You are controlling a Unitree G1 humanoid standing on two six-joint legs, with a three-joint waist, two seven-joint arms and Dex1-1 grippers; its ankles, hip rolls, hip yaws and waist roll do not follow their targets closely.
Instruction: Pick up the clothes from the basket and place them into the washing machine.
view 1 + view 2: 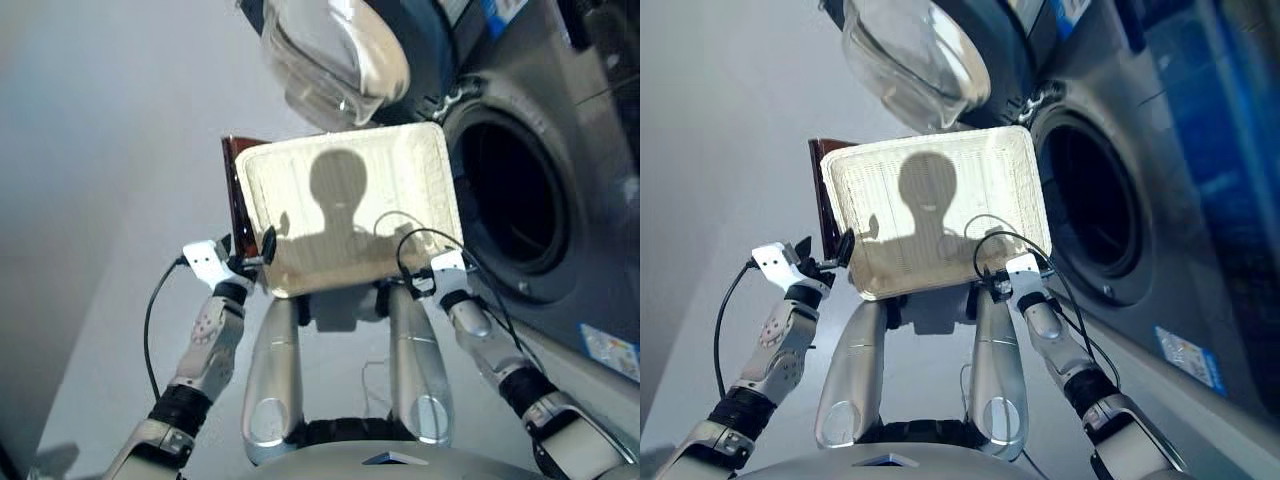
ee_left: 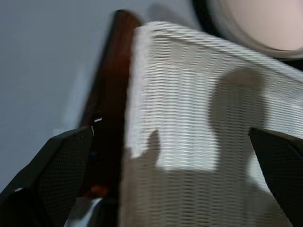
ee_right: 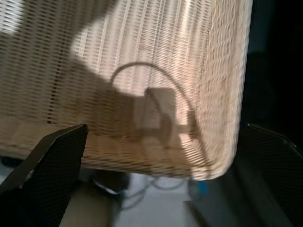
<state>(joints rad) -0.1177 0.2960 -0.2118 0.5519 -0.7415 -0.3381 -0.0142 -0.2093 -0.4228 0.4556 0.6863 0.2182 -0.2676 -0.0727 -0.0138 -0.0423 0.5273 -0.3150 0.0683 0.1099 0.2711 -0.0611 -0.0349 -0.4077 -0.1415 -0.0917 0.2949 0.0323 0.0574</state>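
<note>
Both grippers are spread apart and hold nothing. The left gripper (image 1: pixel 240 258) sits low on the left, at the basket's (image 1: pixel 350 205) left edge. The right gripper (image 1: pixel 440 270) sits at its lower right corner. The basket fills the middle and shows no clothes. The washing machine (image 1: pixel 520 190) gapes open on the right, with its glass door (image 1: pixel 330 50) at the top. Best to pull both arms back slowly without bumping the basket.

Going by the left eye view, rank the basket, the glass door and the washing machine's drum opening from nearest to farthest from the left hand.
1. Basket: right beside the left hand, at its near left edge.
2. Glass door: swung open above the basket's far rim.
3. Drum opening: beyond the basket's right side.
</note>
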